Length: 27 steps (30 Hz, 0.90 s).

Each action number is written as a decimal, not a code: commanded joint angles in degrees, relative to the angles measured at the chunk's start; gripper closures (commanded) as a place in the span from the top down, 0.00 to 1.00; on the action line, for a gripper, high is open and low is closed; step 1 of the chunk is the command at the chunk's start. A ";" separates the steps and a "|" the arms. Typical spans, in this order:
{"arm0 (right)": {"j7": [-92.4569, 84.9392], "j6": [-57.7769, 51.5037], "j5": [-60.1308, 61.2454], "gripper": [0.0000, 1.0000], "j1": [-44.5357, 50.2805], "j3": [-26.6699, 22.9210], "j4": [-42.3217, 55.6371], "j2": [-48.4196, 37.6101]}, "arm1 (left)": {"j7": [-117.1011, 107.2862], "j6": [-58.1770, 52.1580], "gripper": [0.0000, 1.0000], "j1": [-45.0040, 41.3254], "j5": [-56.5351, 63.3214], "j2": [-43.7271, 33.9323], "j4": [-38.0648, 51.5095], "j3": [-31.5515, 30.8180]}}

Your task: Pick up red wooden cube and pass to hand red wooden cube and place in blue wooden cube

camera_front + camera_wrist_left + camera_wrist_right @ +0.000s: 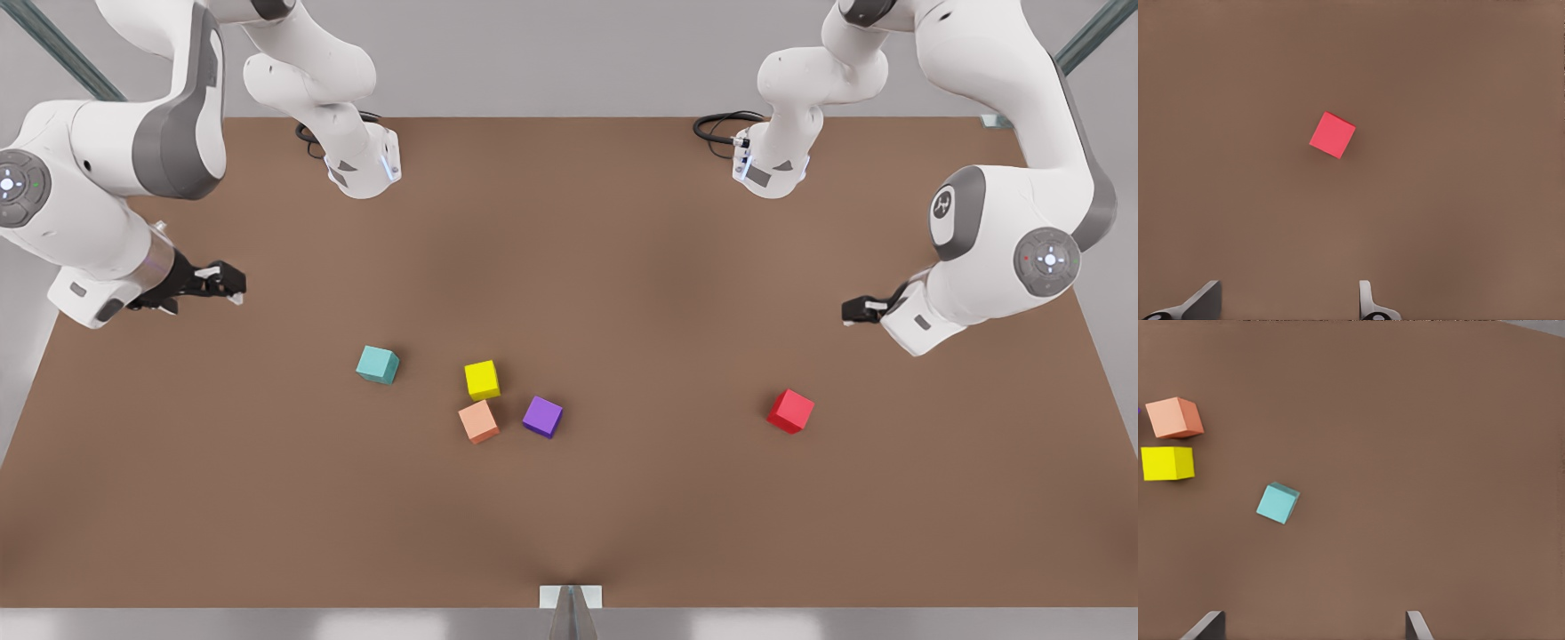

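The red wooden cube (790,411) lies on the brown table at the front view's right, and it also sits ahead of the fingers in the left wrist view (1332,135). My left gripper (852,311) (1286,300) hovers above and behind it, open and holding nothing. The blue wooden cube (378,364) (1278,503), teal in colour, rests left of centre. My right gripper (233,284) (1313,625) hangs at the front view's left, behind the teal cube, open and empty.
A yellow cube (482,380), a salmon-orange cube (478,421) and a purple cube (542,416) cluster near the table's middle, between the teal and red cubes. The yellow cube (1167,463) and orange cube (1175,417) also lie beyond the teal one in the right wrist view. The two arm bases stand at the back edge.
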 commanded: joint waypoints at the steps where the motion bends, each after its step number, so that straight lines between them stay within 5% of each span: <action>1: -4.59 1.63 0.00 1.00 0.11 0.02 -0.10 -0.06 | 2.54 2.58 1.00 -0.02 -0.08 0.04 0.04 -0.02; 4: -4.68 1.63 0.09 1.00 0.11 0.02 -0.01 0.11 | 2.19 2.58 1.00 -0.28 -0.17 2.05 1.70 -0.28; 9: -4.77 1.54 0.09 1.00 -0.06 0.02 -0.63 0.46 | 5.34 15.76 1.00 -1.07 -0.52 22.53 7.86 -1.77; 15: -4.77 1.54 0.09 1.00 -0.06 0.02 -1.51 0.38 | 44.37 27.10 1.00 -1.16 4.05 23.77 0.04 -1.42; 27: -5.03 1.72 0.00 1.00 -0.06 0.02 -2.21 0.64 | 42.88 32.20 1.00 -1.86 4.05 27.20 -3.13 -1.16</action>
